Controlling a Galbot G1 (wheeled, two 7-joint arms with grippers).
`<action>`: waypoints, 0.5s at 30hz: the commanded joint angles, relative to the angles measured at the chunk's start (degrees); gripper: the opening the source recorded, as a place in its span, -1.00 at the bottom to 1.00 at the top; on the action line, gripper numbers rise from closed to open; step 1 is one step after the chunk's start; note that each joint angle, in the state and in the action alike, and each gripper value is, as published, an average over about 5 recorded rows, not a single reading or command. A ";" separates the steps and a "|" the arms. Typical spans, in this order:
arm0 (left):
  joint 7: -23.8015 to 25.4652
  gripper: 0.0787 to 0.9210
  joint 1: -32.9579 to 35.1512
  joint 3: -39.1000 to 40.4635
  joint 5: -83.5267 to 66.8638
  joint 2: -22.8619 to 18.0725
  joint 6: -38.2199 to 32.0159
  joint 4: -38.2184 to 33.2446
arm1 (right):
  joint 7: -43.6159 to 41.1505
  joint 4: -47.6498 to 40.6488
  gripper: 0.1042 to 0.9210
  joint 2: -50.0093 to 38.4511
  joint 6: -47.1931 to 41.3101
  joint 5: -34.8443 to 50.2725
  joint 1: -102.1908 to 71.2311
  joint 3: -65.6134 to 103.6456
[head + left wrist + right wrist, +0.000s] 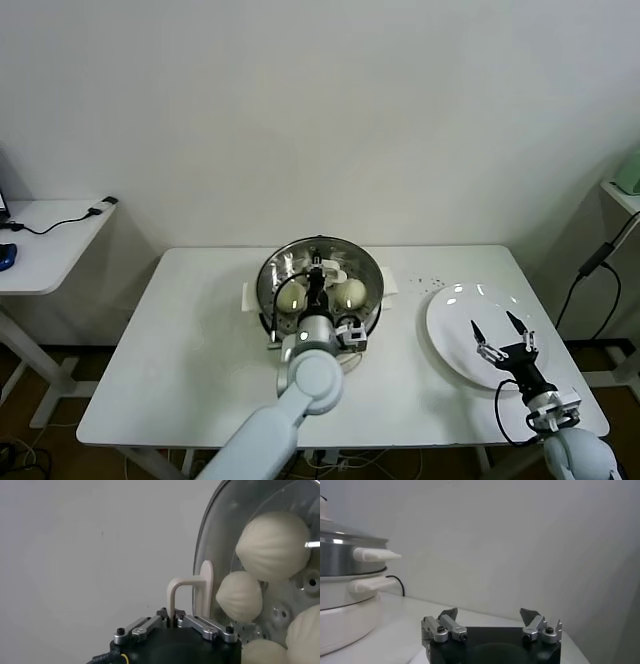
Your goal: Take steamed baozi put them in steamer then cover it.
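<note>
The steamer [373, 276] stands at the table's middle back on its white pot base [345, 611]. The clear glass cover [220, 540] lies over it, and in the right wrist view the cover [342, 530] appears to rest on the steel rim. My left gripper [318, 276] is above it, shut on the cover's white handle [187, 587]. Steamed baozi [274, 540] show through the glass, among them one [291, 296] on the left and one [349, 293] on the right. My right gripper [500, 328] hangs open and empty over the white plate [452, 305].
The steamer's side handles [372, 555] stick out toward the plate. A black cord [395, 582] runs behind the pot. A side table [50, 245] with cables stands to the left, and a cable [595, 265] hangs off the right of the table.
</note>
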 commanded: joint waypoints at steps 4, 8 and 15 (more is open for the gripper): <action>1.98 -0.75 -0.36 -0.02 0.06 0.67 0.80 -1.86 | -0.17 0.06 0.76 -0.25 -0.08 0.01 -0.18 0.30; 2.98 -0.49 -0.28 0.82 -0.11 1.68 1.15 -4.51 | -0.22 -0.06 0.76 -0.16 -0.17 -0.10 -0.07 0.26; 3.74 -0.02 1.05 1.45 -2.30 4.40 1.97 -10.14 | -0.22 0.09 0.76 -0.05 -0.41 -0.51 -0.01 0.21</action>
